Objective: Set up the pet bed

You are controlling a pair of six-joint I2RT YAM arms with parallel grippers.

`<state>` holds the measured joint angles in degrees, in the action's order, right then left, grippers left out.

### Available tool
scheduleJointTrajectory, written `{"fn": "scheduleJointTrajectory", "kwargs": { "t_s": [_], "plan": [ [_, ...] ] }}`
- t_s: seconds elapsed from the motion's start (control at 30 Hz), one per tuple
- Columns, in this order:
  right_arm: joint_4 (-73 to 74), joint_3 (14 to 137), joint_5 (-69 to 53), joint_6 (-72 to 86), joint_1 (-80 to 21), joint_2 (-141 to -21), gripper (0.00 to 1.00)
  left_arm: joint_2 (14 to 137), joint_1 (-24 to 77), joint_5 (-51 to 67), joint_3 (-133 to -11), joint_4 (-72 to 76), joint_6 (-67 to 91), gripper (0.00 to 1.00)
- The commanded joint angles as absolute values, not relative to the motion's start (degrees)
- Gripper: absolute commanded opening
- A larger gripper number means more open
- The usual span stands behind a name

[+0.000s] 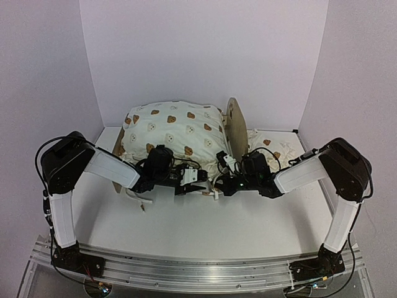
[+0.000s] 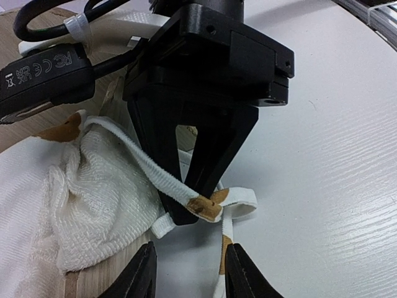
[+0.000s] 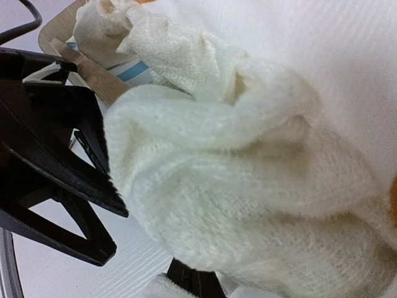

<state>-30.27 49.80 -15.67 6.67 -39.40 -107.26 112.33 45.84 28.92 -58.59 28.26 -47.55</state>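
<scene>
the pet bed [image 1: 234, 121] stands centre back, not yet finished. from the left: the left gripper [image 2: 191, 251], jaws parted and holding nothing, hovers at the bed's near edge; the bear-print duvet [image 1: 170, 127] is heaped in the bed, unsmoothed; the right gripper [image 2: 186, 208] is closed, seemingly pinching a tie string [image 2: 149, 166]; the pillow [image 1: 276, 152] lies outside the bed, to its right, waiting.

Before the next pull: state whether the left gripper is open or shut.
Open. The left gripper shows its fingers apart in its wrist view, a tie string lying between them.
</scene>
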Motion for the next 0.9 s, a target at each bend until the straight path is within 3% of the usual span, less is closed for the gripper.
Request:
{"fn": "scheduleJointTrajectory", "kwargs": {
  "t_s": [0.0, 0.37, 0.57, 0.77, 0.87],
  "plan": [
    [-32.56, 50.16, -19.27, 3.64, -39.29, -106.68, 0.00, 114.23, 44.91, 29.79, -60.04, 32.28, -49.13, 0.38],
    [-32.53, 50.49, -21.60, 2.13, -39.29, -105.90, 0.00, 119.48, 44.91, 28.44, -64.53, 32.26, -55.47, 0.33],
    [-33.00, 50.75, -20.15, 1.70, -39.29, -105.72, 0.00, 120.01, 44.91, 28.28, -65.40, 31.22, -56.84, 0.21],
    [-33.22, 51.15, -21.26, 1.43, -39.30, -106.11, 0.00, 119.46, 44.90, 28.16, -64.54, 30.92, -58.21, 0.02],
    [-33.22, 51.07, -21.20, 1.41, -39.29, -105.99, 0.00, 118.93, 44.91, 28.25, -63.72, 32.44, -58.41, 0.00]
  ]
}}
